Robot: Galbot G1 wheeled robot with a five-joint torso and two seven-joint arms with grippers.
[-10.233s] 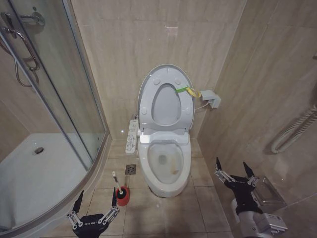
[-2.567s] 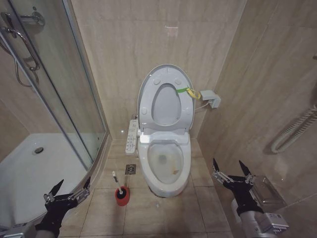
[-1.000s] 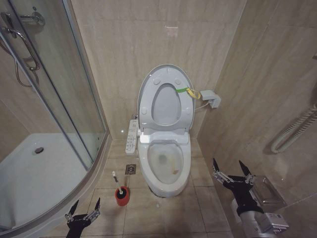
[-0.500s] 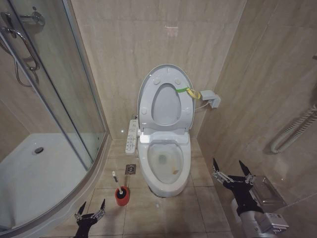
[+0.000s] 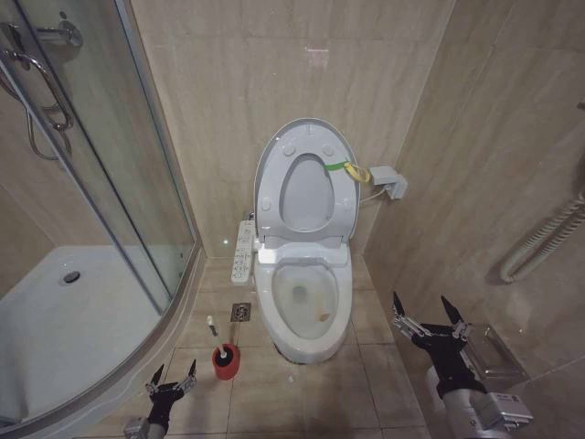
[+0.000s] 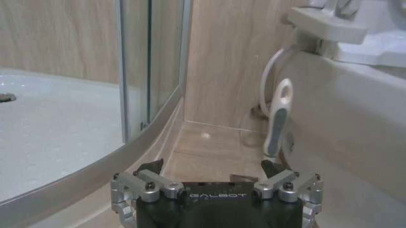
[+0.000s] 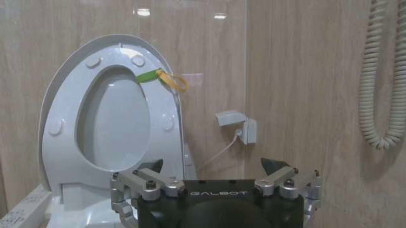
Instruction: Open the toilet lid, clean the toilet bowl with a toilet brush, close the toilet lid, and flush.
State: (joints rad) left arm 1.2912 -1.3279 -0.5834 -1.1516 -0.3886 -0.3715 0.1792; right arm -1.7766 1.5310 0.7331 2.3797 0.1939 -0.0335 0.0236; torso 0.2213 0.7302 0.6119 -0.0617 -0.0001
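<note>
Head view shows my left tool (image 5: pixel 173 381) has swung in from beside the shower tray, now low on the floor with fingers spread and empty, just short of the white-handled toilet brush (image 5: pixel 218 339) in its round red holder (image 5: pixel 226 361). That suggests I'm lining up the grasp. The smooth white oval lid (image 5: pixel 305 178) already stands raised. My right tool (image 5: pixel 430 321) waits released, right of the white ceramic bowl (image 5: pixel 306 306).
</note>
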